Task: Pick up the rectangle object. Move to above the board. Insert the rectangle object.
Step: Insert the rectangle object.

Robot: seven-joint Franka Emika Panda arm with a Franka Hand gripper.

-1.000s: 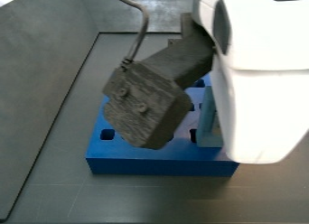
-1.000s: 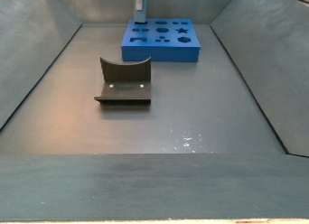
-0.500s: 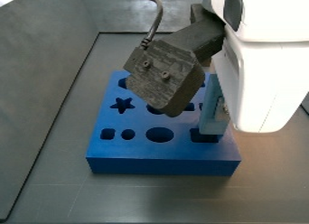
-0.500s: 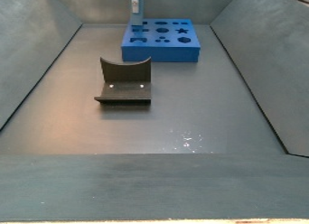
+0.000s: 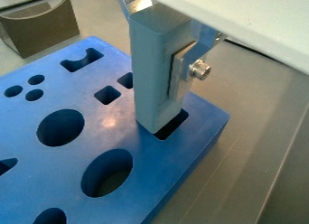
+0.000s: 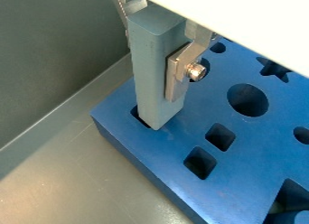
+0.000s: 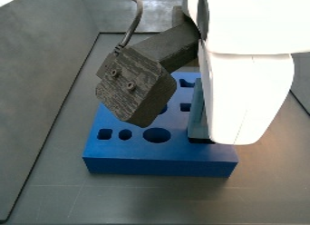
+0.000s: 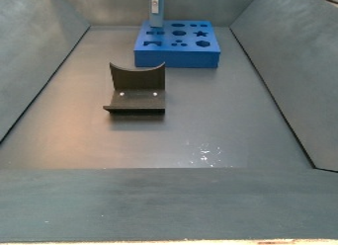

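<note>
The rectangle object (image 5: 154, 83), a pale blue block, stands upright between my gripper's fingers in both wrist views (image 6: 151, 83). My gripper (image 5: 160, 70) is shut on it; one silver finger plate (image 5: 182, 67) with a screw presses its side, and it also shows in a wrist view (image 6: 182, 70). The block's lower end is just above a rectangular hole at a corner of the bright blue board (image 5: 72, 101), which also shows in a wrist view (image 6: 241, 164). In a side view the block (image 8: 153, 6) stands over the board's (image 8: 179, 51) far left corner. The arm hides most of it in a side view (image 7: 194, 120).
The fixture (image 8: 134, 89) stands on the grey floor in front of the board. The dark camera mount (image 7: 136, 82) and the white arm body (image 7: 248, 74) hang over the board (image 7: 158, 161). Sloping grey walls (image 8: 34, 81) enclose the floor.
The gripper with the block has shifted slightly over the board's corner since half a second ago. The board has shifted slightly; the fixture has not moved.
</note>
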